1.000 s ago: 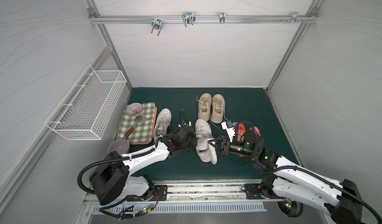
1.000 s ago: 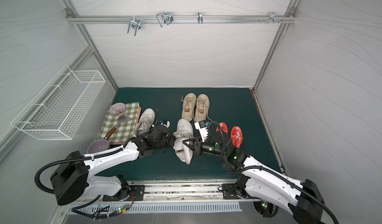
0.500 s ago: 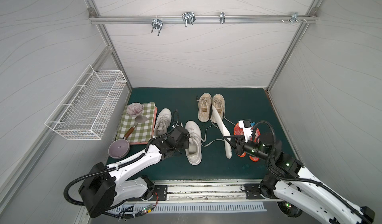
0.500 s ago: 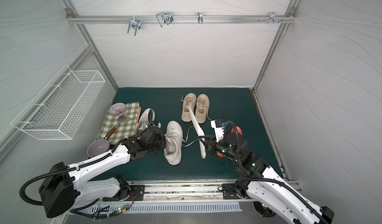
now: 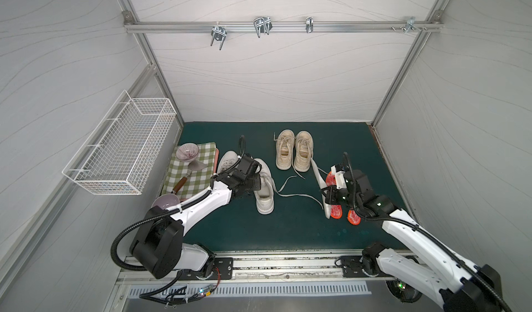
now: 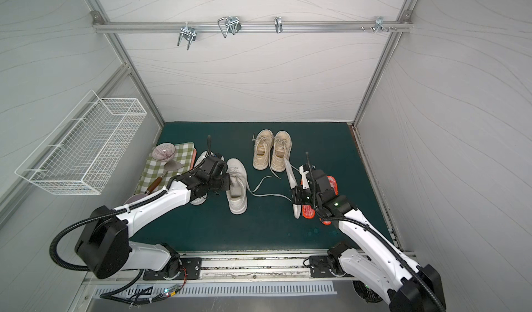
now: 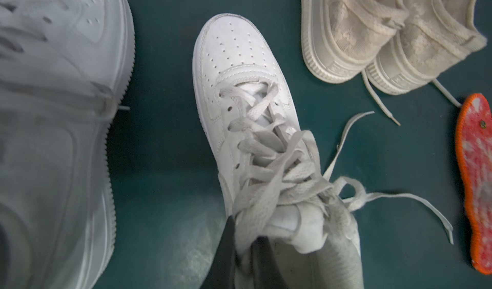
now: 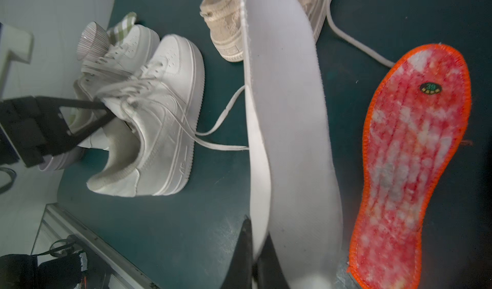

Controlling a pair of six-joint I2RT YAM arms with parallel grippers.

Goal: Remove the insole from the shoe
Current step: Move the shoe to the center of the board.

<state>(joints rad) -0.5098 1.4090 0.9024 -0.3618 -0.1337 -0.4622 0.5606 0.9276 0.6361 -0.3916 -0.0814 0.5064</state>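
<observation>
- The insole is fully out of the white shoe, so I'd say the main job's basically done. Only setting it down looks left.
- It's over the green mat on the right, well apart from the shoe and just beside the red insoles. Can't tell if it touches the mat.
- My right gripper is pinched tight on the insole's near end.
- My left gripper is clamped on the shoe's laces and tongue, mid-mat.

Insole has left the shoe, moved beside red insole
</observation>
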